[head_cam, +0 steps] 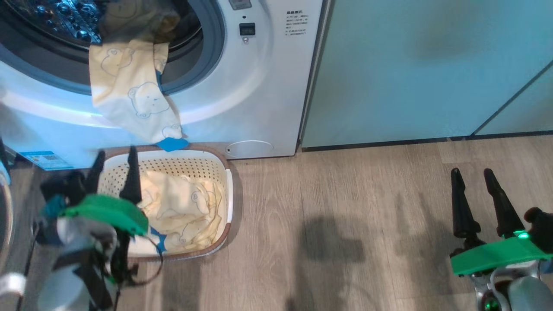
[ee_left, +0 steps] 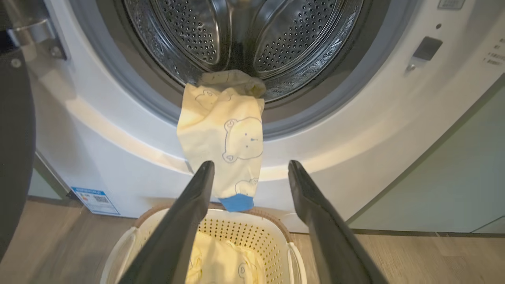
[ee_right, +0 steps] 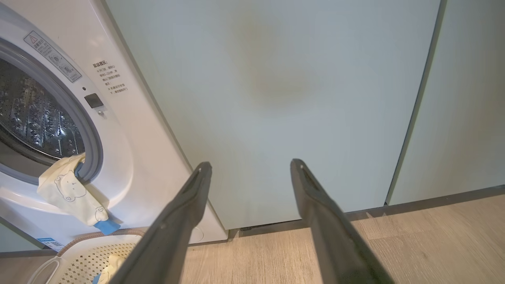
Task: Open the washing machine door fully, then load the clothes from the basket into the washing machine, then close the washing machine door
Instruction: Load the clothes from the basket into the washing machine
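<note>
The white washing machine (head_cam: 259, 86) stands with its drum mouth uncovered. A pale yellow bear-print garment (head_cam: 134, 95) hangs out of the mouth over the grey ring, its blue cuff just above the basket (head_cam: 227, 181). More of the clothes (head_cam: 181, 207) lie inside the basket on the floor. My left gripper (head_cam: 114, 162) is open above the basket's left side, and in the left wrist view (ee_left: 250, 167) its fingers point at the hanging garment (ee_left: 229, 138). My right gripper (head_cam: 471, 175) is open and empty at the lower right. A dark edge at the left wrist view's left (ee_left: 15, 150) may be the washing machine door.
Pale teal cabinet doors (head_cam: 432, 65) stand right of the washer, and the right wrist view faces them (ee_right: 276, 98). Wood floor (head_cam: 345, 224) stretches between the basket and my right gripper. A blue sticker (head_cam: 45, 160) sits low on the washer's front.
</note>
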